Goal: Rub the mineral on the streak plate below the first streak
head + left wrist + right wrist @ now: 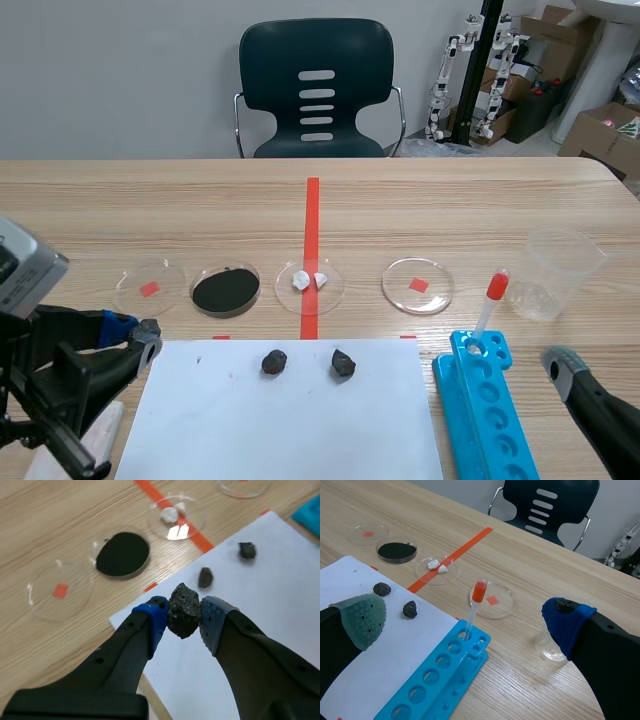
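While the scene view puts the left gripper [143, 345] at lower left, by the upper-left corner of the white paper sheet [290, 430], two loose dark stones [274, 362] lie near the paper's upper edge. From the left wrist, its pads [156, 617] are clamped on the rough black mineral [184, 611] above the paper's edge. Pressed down, so lumpy a piece could twist free, or the stroke could run off the plate. From the right wrist, the right gripper [465, 622] stands wide apart and empty beside the blue rack [440, 675].
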{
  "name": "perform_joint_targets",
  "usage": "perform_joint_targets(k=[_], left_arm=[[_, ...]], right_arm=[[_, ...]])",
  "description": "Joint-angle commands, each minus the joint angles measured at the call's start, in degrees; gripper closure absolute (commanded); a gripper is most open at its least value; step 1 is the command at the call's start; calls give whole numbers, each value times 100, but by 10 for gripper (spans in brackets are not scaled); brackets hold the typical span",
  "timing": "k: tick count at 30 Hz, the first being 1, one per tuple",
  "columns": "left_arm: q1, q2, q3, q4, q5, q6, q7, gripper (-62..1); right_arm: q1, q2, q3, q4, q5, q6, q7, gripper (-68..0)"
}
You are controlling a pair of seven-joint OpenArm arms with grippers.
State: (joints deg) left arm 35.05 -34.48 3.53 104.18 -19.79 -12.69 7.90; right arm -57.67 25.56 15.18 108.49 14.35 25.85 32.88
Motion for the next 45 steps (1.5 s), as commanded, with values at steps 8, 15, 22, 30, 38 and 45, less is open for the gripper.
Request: perform_joint_targets(k=[8, 15, 22, 30, 38, 45], left_arm=[[400, 15, -133, 741, 319, -372, -87, -116], [592, 15, -282, 861, 380, -686, -87, -116], [605, 15, -293, 861, 378, -680, -83, -116], [603, 15, -293, 861, 378, -680, -83, -116], [603, 15, -293, 861, 378, -680, -83, -116], [603, 15, -293, 861, 378, -680, -83, -116]], right_arm=[[37, 46, 17, 81, 59, -7, 68, -679], [37, 46, 17, 81, 59, -7, 68, -679], [37, 46, 17, 81, 59, -7, 66, -679], [37, 46, 17, 81, 59, -7, 66, -679], [37, 46, 17, 81, 59, -7, 66, -679], [37, 46, 17, 81, 59, -7, 66, -679]])
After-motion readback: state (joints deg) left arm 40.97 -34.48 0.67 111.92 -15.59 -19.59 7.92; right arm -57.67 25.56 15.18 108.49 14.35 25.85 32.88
